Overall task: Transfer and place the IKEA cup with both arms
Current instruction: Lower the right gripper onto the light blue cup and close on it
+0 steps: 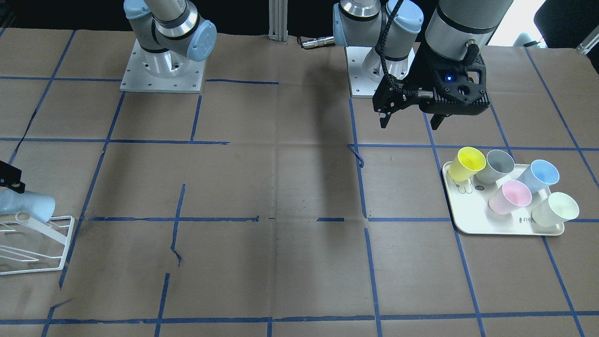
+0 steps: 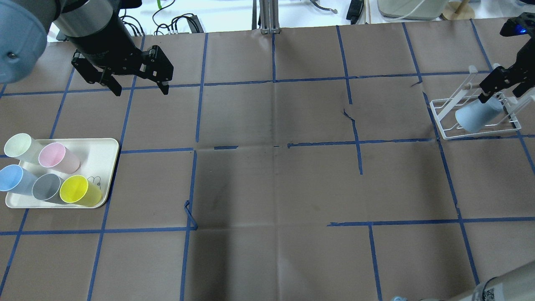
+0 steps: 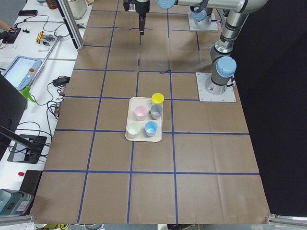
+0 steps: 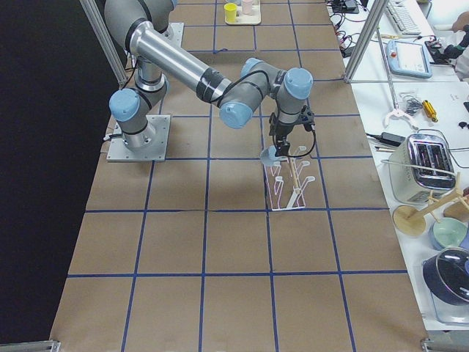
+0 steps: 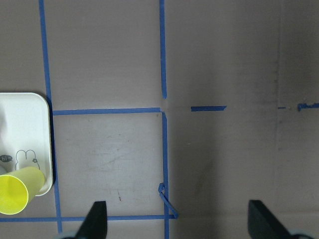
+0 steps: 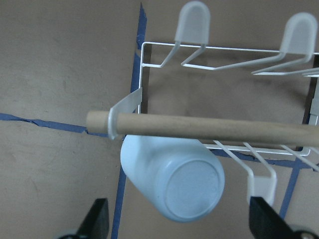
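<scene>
While the IKEA cup (image 6: pixel 174 184) hangs on the rack (image 6: pixel 209 127), right hand (image 6: pixel 179 223) and left hand (image 2: pixel 142 92) gape wide.

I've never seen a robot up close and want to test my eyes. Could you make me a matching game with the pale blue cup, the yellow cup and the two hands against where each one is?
Things
1. pale blue cup
2. yellow cup
3. left hand
4. right hand

Places and states
A. open, over bare table near the cream tray
B. tilted on the white wire rack
C. on the tray
D. open, close over the rack

Pairs: 1-B, 2-C, 3-A, 4-D
</scene>
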Available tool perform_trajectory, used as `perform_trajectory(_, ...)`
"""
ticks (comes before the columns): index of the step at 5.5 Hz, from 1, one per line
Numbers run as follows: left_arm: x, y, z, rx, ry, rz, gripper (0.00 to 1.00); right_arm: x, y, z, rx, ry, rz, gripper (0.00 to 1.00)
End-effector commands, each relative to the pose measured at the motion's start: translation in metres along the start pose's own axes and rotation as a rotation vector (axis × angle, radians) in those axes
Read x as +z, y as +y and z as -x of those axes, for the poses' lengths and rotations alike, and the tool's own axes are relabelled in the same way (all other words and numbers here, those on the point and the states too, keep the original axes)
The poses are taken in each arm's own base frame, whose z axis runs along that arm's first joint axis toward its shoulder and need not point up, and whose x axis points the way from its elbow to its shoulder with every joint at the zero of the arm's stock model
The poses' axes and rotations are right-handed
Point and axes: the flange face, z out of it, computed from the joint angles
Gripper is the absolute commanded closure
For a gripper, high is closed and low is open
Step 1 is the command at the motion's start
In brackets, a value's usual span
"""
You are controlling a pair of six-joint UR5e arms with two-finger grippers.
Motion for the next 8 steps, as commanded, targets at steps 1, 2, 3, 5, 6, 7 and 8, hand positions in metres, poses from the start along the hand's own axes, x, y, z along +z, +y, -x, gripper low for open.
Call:
perform_trajectory(1,0.000,0.000,0.000,0.000,0.000,0.001,0.01,0.020,0.003,0.003,0.002,0.016,-0.019,0.00)
perform_trajectory(2,0.000,0.000,0.001,-0.001,0.000,0.001,0.01,0.027,0.003,0.005,-0.007,0.009,-0.010,0.00)
perform_trajectory(3,0.000,0.000,0.001,-0.001,0.000,0.001,0.01,0.030,0.003,0.006,-0.008,0.003,-0.002,0.00)
perform_trajectory(5,-0.001,0.000,0.001,0.000,0.000,-0.002,0.01,0.038,0.001,0.004,-0.012,-0.003,0.007,0.00)
perform_trajectory(6,-0.001,0.000,0.001,0.000,0.000,-0.002,0.01,0.041,0.000,0.003,-0.012,-0.004,0.014,0.00)
perform_trajectory(7,-0.001,0.000,0.001,-0.001,0.000,-0.002,0.01,0.042,0.000,0.003,-0.012,-0.005,0.009,0.00)
perform_trajectory(8,-0.001,0.000,0.001,-0.001,0.000,-0.002,0.01,0.042,0.000,0.003,-0.002,-0.006,0.008,0.08)
